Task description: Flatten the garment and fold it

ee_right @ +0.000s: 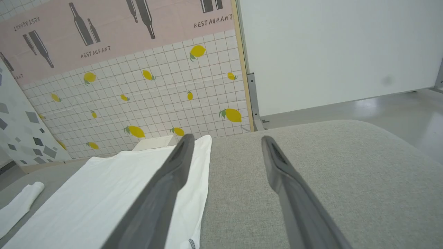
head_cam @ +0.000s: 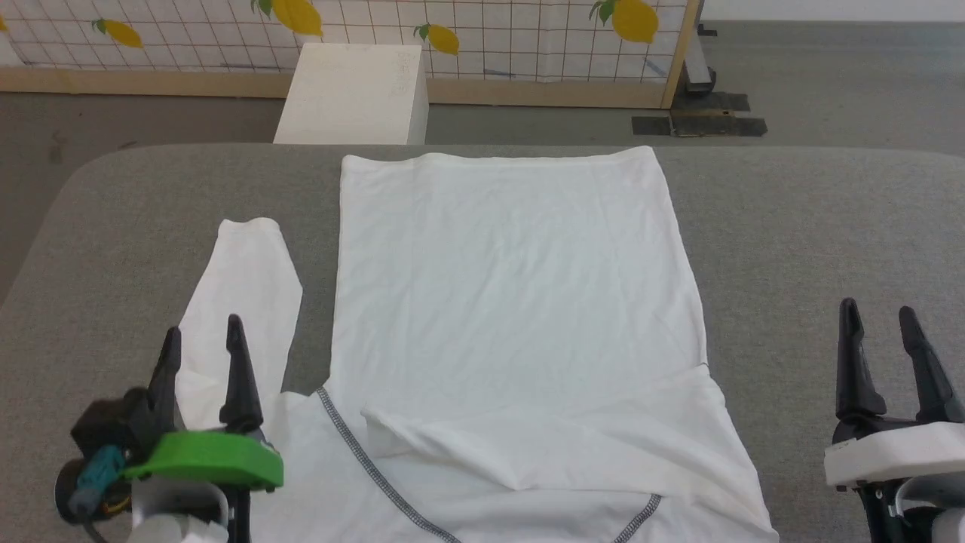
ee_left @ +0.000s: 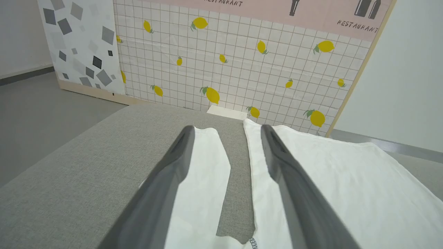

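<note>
The white garment (head_cam: 513, 286) lies flat on the grey table (head_cam: 814, 226), hem at the far edge and neck toward me. Its right sleeve is folded across the body near the bottom (head_cam: 573, 441). Its left sleeve (head_cam: 245, 302) stretches out beside the body. Dark zigzag seams (head_cam: 362, 452) run near the front edge. My left gripper (head_cam: 203, 343) hovers open over the base of the left sleeve, holding nothing; in the left wrist view its fingers (ee_left: 287, 180) frame the sleeve (ee_left: 204, 166). My right gripper (head_cam: 878, 324) is open over bare table, right of the garment (ee_right: 114, 186).
A white box (head_cam: 354, 94) stands on the floor behind the table's far edge. A lemon-patterned tiled panel (head_cam: 528, 30) closes off the back. Bare grey table surface (ee_right: 328, 166) lies on both sides of the garment.
</note>
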Controlling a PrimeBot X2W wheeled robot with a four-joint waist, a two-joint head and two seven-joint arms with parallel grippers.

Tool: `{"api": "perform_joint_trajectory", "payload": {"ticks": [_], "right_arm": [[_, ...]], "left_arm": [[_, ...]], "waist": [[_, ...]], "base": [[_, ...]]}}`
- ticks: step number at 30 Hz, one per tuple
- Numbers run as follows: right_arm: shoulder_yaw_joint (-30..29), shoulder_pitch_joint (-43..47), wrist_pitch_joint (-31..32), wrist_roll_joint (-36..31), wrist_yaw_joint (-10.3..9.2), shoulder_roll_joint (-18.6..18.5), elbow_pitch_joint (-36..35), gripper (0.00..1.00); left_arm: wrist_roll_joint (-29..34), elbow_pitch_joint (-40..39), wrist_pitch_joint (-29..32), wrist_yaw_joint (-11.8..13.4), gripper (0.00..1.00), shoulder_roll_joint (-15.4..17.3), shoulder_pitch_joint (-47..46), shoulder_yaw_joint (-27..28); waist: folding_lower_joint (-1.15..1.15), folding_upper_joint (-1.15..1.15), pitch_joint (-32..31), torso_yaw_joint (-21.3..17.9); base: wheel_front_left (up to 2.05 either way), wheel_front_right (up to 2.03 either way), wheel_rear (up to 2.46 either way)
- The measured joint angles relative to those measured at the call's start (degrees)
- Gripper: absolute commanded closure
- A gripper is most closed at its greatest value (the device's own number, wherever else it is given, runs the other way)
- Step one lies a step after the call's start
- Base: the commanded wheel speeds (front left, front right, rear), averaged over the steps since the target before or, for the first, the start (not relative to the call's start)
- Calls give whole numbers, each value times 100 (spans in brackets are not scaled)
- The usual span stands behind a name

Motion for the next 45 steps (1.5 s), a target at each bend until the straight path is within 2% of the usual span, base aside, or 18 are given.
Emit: {"api": "perform_joint_trajectory", "payload": {"ticks": [5,9,13,19,24,28,31,37,38,40,45], "right_arm": [[-3,41,-31,115,0,8,4,0],[-56,-33,-8,118,0,10,-177,0],[-56,-401,115,73,0,11,-515,0],[-112,-805,208,49,0,12,-933,0],[-191,-896,215,49,0,12,-1139,0],[-211,-942,215,51,0,12,-1254,0],[-220,-948,216,51,0,12,-1326,0],[-199,-1028,215,57,0,12,-1355,0],[-198,-1038,215,57,0,13,-1351,0],[-225,-1051,214,57,0,12,-1339,0],[-223,-1055,179,56,0,13,-1202,0]], "left_arm": [[-200,433,857,-200,0,381,-912,-94],[-376,1032,1750,-392,0,946,-2068,-141],[-677,1591,2498,-448,0,1471,-3268,14],[-958,2224,3648,-482,0,1978,-4424,20],[-1280,2453,4628,-508,0,2163,-4849,-102],[-1276,2546,5134,-494,0,2302,-4990,-223],[-1172,2636,5510,-388,0,2449,-4992,-320],[-1335,2724,5820,-270,0,2553,-5072,-167],[-1404,2732,5883,-256,46,2549,-5098,-120],[-1500,2742,5873,-248,100,2548,-5117,-65],[-1739,2932,5160,-183,100,2372,-4987,308]], "waist": [[0,0,155,38],[0,0,415,76],[0,0,810,87],[1,0,1558,41],[1,0,2212,-18],[2,0,2642,-55],[2,0,2940,-85],[1,0,3297,-148],[1,0,3318,-156],[1,0,3328,-152],[1,0,3173,-124]], "base": [[0,0,0],[0,0,0],[0,0,0],[0,0,0],[0,0,0],[0,0,0],[0,0,0],[0,0,0],[0,0,0],[0,0,0],[0,0,0]]}}
